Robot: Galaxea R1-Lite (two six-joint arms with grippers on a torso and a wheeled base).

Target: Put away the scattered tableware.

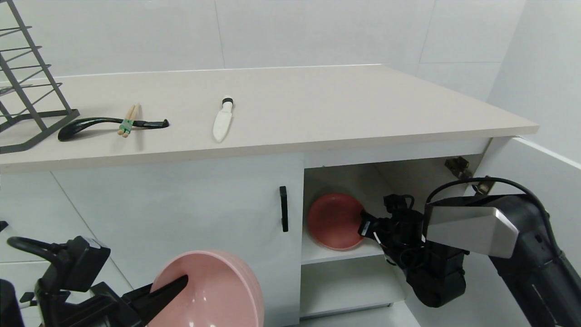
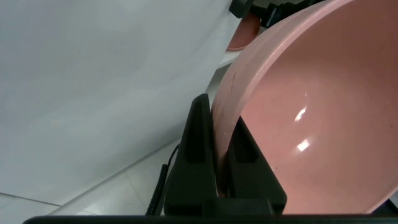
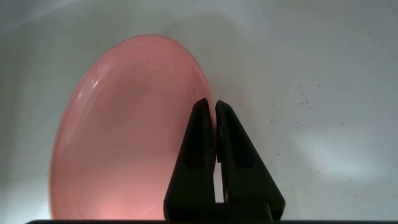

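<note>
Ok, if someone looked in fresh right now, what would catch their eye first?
The pink bowl, pinched by its rim in the left gripper, low in front of the shut door. Then the red plate standing on edge on the open cabinet's shelf, with the right gripper closed on its rim. On the counter lie a ladle, chopsticks and a white knife.

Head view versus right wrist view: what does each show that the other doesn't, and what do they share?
Head view's own: the counter with a ladle, chopsticks and white knife, a wire rack, and the left gripper clamped on a pink bowl. Right wrist view's own: a close look at its fingers pinching the plate by its rim. Shared: the right gripper and the plate standing tilted in the open cupboard.
</note>
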